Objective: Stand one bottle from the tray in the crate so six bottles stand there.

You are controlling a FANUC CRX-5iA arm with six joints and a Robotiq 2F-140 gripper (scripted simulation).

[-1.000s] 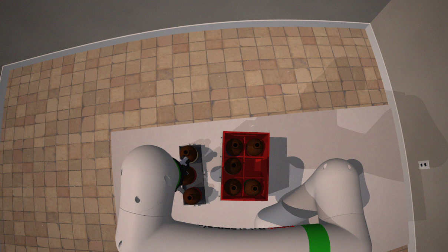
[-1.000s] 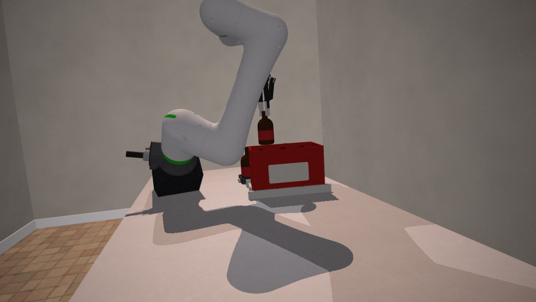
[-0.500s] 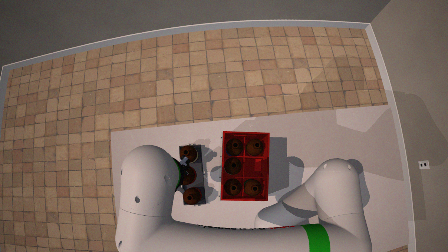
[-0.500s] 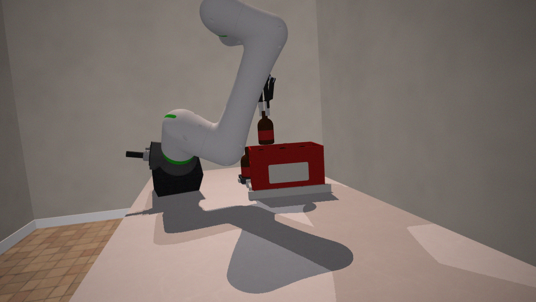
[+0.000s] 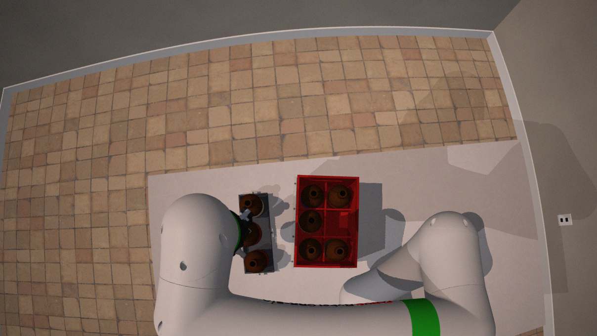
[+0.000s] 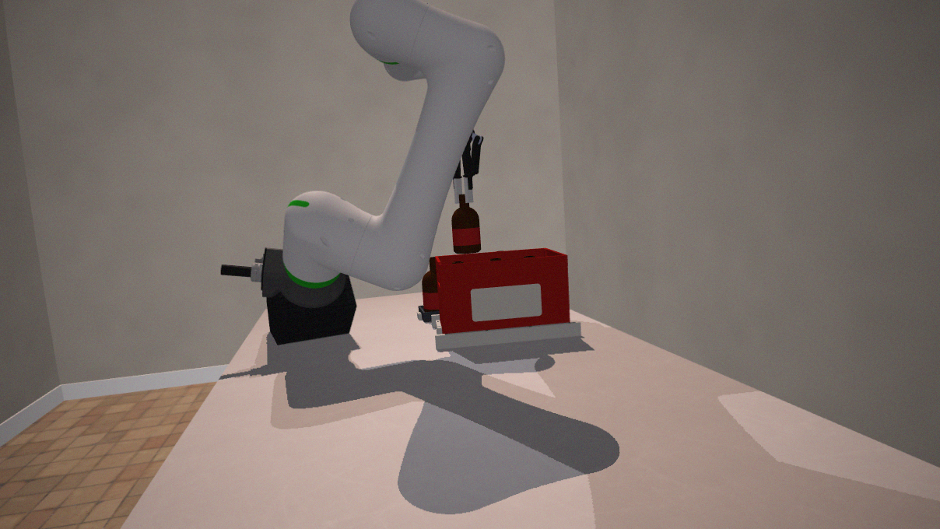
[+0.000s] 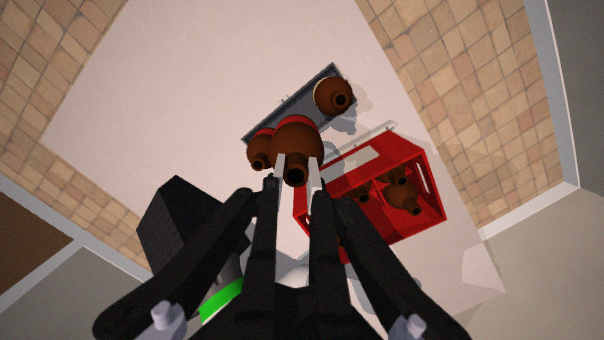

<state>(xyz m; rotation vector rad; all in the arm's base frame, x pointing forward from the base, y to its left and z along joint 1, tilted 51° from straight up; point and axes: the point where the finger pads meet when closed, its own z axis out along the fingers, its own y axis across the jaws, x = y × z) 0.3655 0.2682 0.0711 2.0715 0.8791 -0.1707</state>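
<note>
Overhead, pincer [image 7: 295, 165] around bottle [image 6: 466, 229] neck.

Glossy brown glass-like bottle [image 6: 465, 226] with matt red label band, pinched at neck by matt black gripper [image 7: 295, 172] with pale metal-looking pads [image 7: 279, 167]. Smooth red plastic-looking crate [image 6: 503, 289]. Dull grey tray [image 5: 269, 233]. Smooth matt table [image 6: 460, 446]. Rough terracotta-tiled floor [image 5: 208, 104].

Your arm [image 6: 421, 164] is smooth, rounded white casing with green rings at the joints, on a black block base [image 6: 309, 321]. Your claw [image 7: 295, 172] has black linkages, pale finger pads and grey screw heads.
</note>
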